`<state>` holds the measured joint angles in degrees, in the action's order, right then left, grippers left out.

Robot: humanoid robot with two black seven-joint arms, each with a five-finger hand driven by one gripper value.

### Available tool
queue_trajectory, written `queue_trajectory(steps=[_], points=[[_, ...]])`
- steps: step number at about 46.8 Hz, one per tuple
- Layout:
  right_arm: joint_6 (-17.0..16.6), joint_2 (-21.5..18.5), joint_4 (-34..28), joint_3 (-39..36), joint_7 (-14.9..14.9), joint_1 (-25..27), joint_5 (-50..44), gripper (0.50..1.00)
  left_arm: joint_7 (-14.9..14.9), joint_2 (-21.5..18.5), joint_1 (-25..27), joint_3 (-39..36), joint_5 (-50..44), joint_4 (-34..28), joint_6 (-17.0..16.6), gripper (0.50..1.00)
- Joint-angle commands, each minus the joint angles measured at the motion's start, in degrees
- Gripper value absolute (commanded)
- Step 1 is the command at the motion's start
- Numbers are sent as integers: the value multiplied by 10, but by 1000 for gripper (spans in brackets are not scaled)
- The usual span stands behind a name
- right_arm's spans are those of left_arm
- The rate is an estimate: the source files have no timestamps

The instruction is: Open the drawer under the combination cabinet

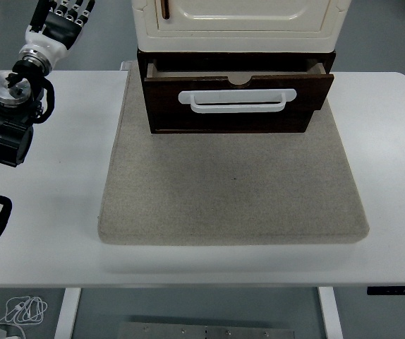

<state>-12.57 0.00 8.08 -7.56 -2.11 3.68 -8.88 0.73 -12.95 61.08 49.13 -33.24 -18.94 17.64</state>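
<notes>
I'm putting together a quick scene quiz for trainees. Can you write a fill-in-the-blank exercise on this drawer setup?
1. The dark brown drawer carries a handle coloured ____.
2. The cream cabinet stands directly ____ the drawer.
3. The drawer unit rests on a grey ____ lying on the white table.
4. The only robot hand in view, the left hand, is at the picture's upper ____ corner.

Missing words: white; above; mat; left
</notes>
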Motion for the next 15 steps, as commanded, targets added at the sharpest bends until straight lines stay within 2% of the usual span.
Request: queue_trajectory(steps=[1,8,15], points=[[0,0,0,0,0,0,0,926,4,12,0,-1,0,1,0,1000],[0,0,0,-2,0,0,1,926,27,19,-1,0,-3,7,0,1000],[0,0,0,-6,0,0,1,926,28,19,-6,3,-7,7,-1,1000]])
